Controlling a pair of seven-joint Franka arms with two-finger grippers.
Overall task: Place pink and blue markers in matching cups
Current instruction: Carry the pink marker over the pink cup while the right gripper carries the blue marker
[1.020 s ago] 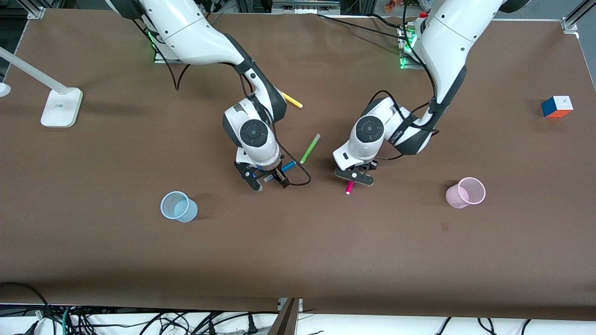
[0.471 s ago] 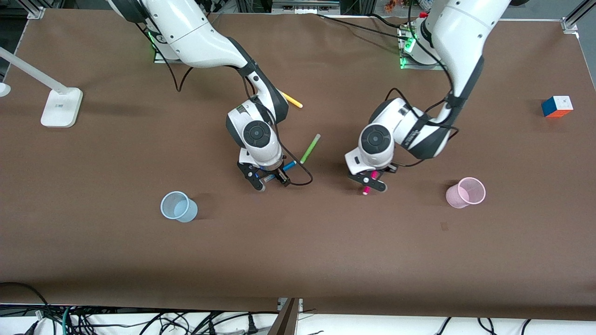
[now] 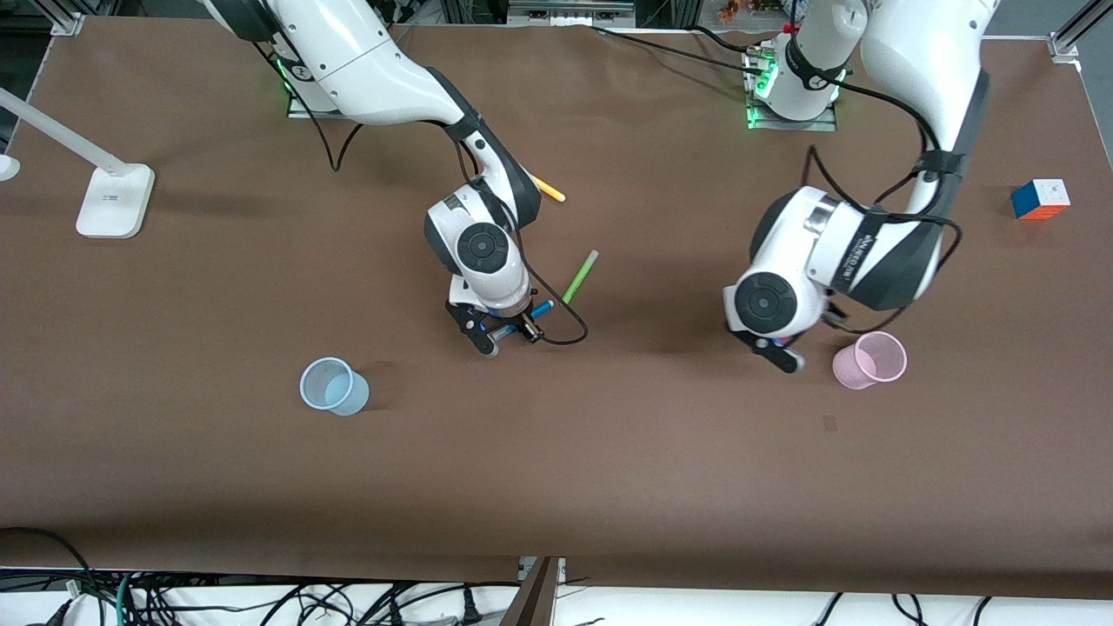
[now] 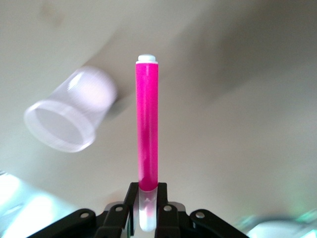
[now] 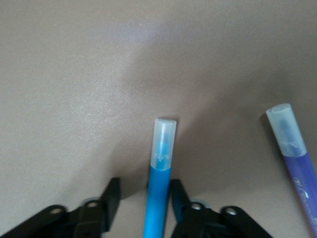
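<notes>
Pink marker: slim magenta-pink felt-tip pen [image 4: 147,131] with paler end, clamped at that end in the left gripper [image 4: 147,206], up in the air over bare table just beside the pink cup.
Pink cup: pale pink translucent plastic cup [image 3: 869,360], upright, toward the left arm's end of the table.
Blue marker: bright blue felt-tip pen [image 5: 159,191] with greyish cap, lying on the table between the fingers of the right gripper [image 3: 500,332].
Right gripper: low at the table, fingers parted either side of the blue marker; contact cannot be told.
Blue cup: pale blue translucent plastic cup [image 3: 333,386], upright, nearer the front camera, toward the right arm's end.
Purple marker: dark purple pen [image 5: 298,161], beside the blue marker.
Green marker: lime green pen [image 3: 579,276], near the right gripper.
Yellow marker: yellow pen [image 3: 549,189], farther from the camera, partly hidden.
Cube: multicoloured puzzle cube [image 3: 1040,199], well apart at the left arm's end.
Lamp base: white [image 3: 115,201], at the right arm's end.
</notes>
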